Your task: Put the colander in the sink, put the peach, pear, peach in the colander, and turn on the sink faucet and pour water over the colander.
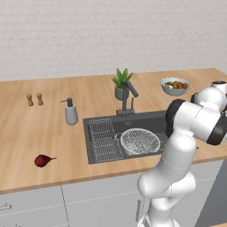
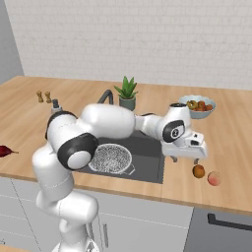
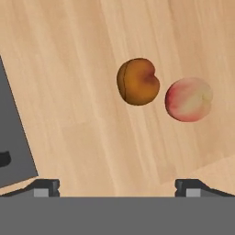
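The pale mesh colander (image 1: 140,141) (image 2: 110,158) sits in the dark sink (image 1: 146,120) (image 2: 147,157), beside the wire rack. Two peaches lie side by side on the counter right of the sink: an orange-brown peach (image 2: 198,171) (image 3: 137,81) and a pink peach (image 2: 214,178) (image 3: 189,99). My gripper (image 2: 186,159) (image 3: 118,187) hovers just above and slightly short of them, open, with nothing between its fingers. The dark red pear (image 1: 42,160) (image 2: 4,150) rests on the counter far left of the sink. Behind the basin stands the sink faucet (image 1: 128,99) (image 2: 106,96); no water runs.
A blue-grey fruit bowl (image 1: 175,86) (image 2: 197,106) stands at the back right. A potted plant (image 1: 121,82), a soap dispenser (image 1: 70,113) and two small shakers (image 1: 34,99) stand behind and left of the sink. The sink's corner (image 3: 13,147) is at the hand view's left.
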